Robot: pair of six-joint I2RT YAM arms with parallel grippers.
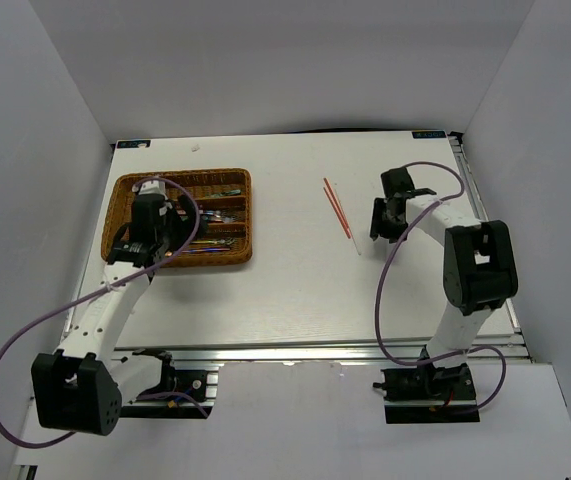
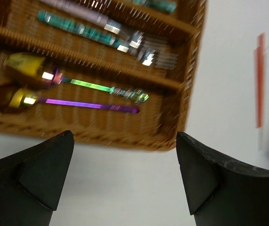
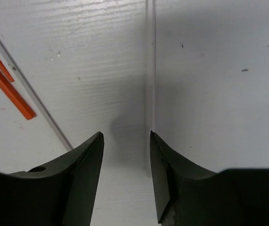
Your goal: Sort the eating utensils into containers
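Hovering close above the tabletop point(image 3: 219, 70), my right pincer point(image 3: 126, 136) stands part-open, with a narrow gap between the jaws and nothing in it. In the wrist view the chopsticks point(image 3: 7, 92) lie at ten o'clock from it, with the white stick point(image 3: 40, 106) just beside them on the near side. Both run eleven to five, but another, clear stick lies right below the jaws, so I judge they need only close on it. This arm is much the nearer. My left pincer point(image 2: 125, 136) hangs wide open and empty by the tray point(image 2: 101, 136), where spoons point(image 2: 30, 70) lie. In the top view the tray is at nine o'clock from the chopsticks.
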